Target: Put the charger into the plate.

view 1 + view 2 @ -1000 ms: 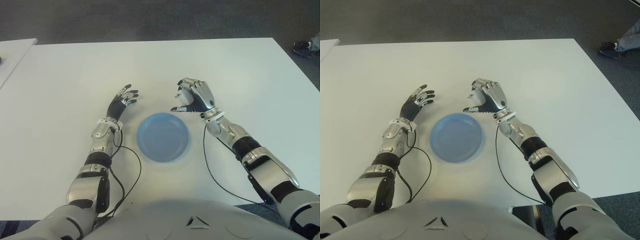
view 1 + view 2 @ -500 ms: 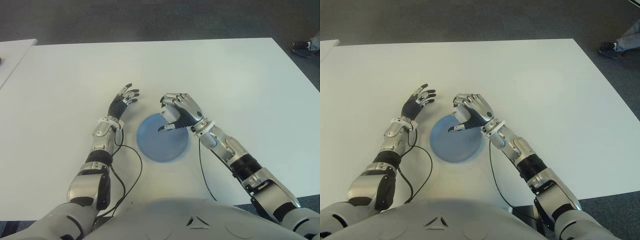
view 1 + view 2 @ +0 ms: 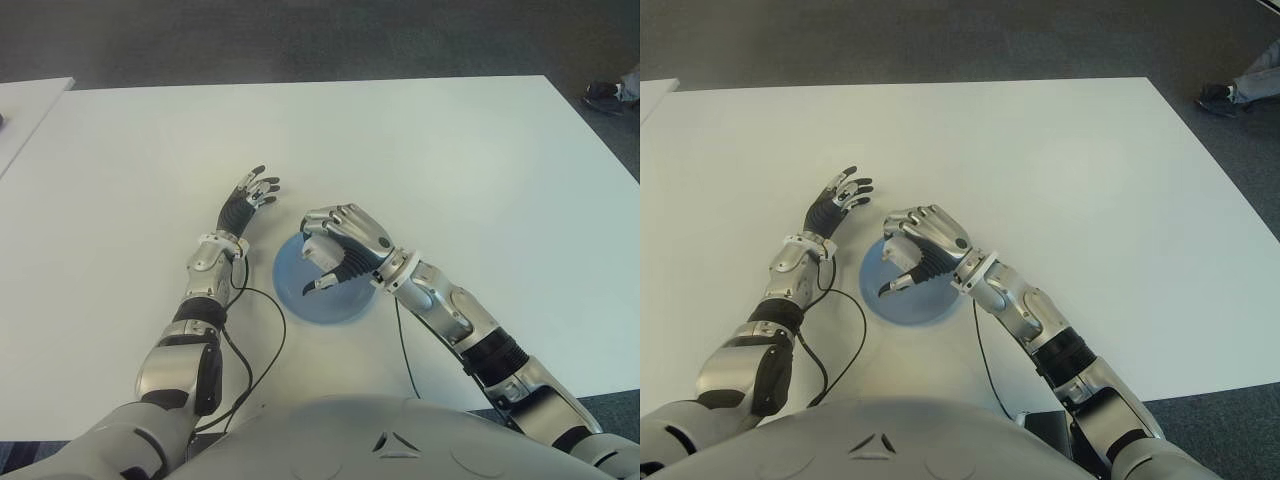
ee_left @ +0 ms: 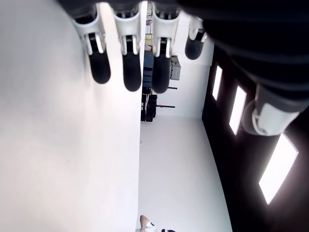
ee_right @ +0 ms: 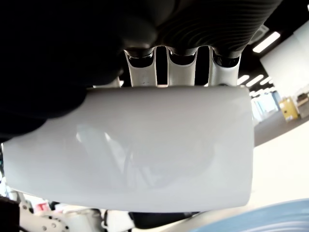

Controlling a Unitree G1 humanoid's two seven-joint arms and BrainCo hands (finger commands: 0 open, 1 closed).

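Charger, a smooth glossy white block with rounded edges, is pinched in the curled right hand over the round blue plate; earlier that hand was beyond the rim. Left hand stays spread above the matte white bench.

The plate was light blue on a plain white table. The charger was glossy white. Both the right hand and the left hand were silver with black fingertips.
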